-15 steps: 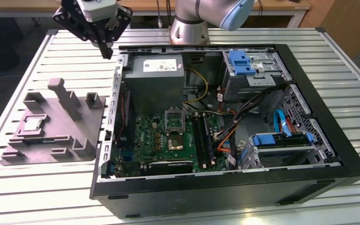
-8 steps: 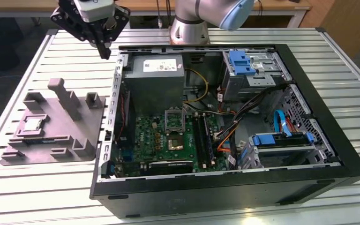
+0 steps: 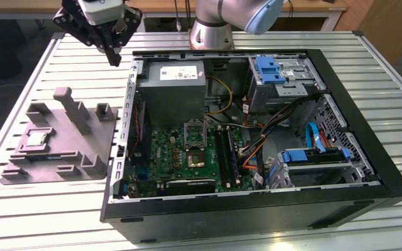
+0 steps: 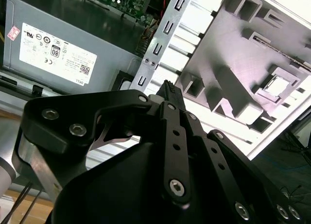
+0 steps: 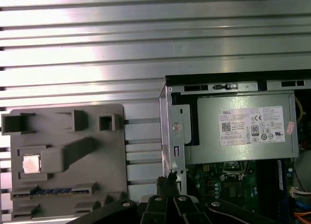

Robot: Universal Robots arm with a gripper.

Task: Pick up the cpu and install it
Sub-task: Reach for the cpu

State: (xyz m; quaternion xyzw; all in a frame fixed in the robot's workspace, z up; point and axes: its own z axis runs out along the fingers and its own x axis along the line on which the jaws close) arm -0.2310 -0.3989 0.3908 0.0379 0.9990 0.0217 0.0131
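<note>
Silver-grey and square, the cpu (image 3: 37,138) lies flat in a recess of the grey-purple fixture (image 3: 89,141) on the slatted metal bench (image 3: 47,209), at the exterior view's left of the open computer case (image 3: 257,214). The black pincer (image 3: 115,56) hangs above the bench near the case's corner, well apart from the cpu, fingertips together, holding nothing.

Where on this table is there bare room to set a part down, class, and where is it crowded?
Bare slats: beyond the fixture, under the raised gripper; the table strip on the exterior view's right of the computer case; the near corner before the fixture. Crowded: inside the case.
</note>
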